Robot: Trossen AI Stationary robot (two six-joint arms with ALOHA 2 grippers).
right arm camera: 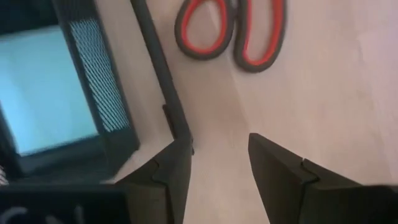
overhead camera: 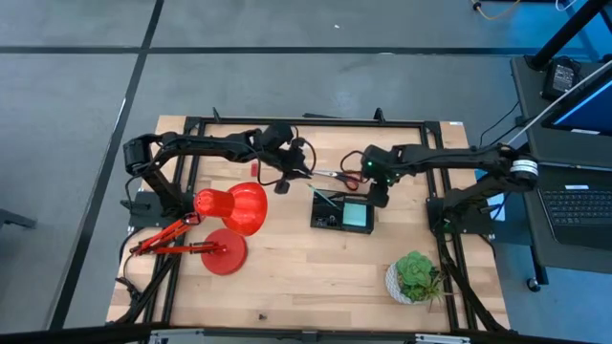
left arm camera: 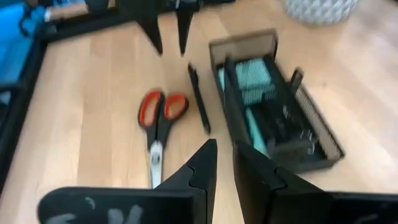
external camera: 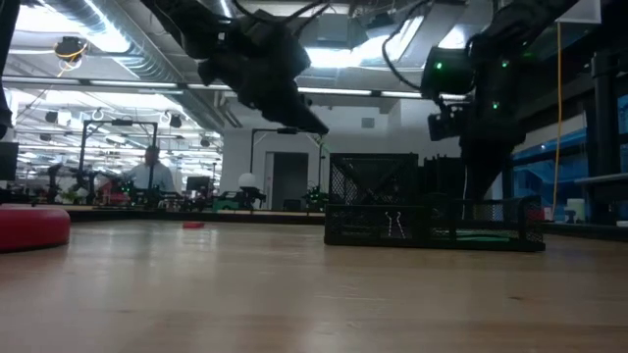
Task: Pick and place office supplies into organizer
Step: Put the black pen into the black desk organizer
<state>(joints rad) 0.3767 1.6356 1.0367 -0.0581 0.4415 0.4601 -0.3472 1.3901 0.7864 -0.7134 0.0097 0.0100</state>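
Black thin pen [right arm camera: 163, 87] lying beside black mesh organizer [overhead camera: 342, 211], mid-table toward far edge; right gripper [right arm camera: 214, 165] spread above, left gripper [left arm camera: 222, 168] slightly parted. Risk: clipping organizer wall.

No legible text, label, brand, number or sign anywhere.

Overhead looks straight down, low looks level across; both wrist views closely share the scissors [left arm camera: 158, 124].

Bright ceiling lights [external camera: 88, 39], grey floor [overhead camera: 287, 81]
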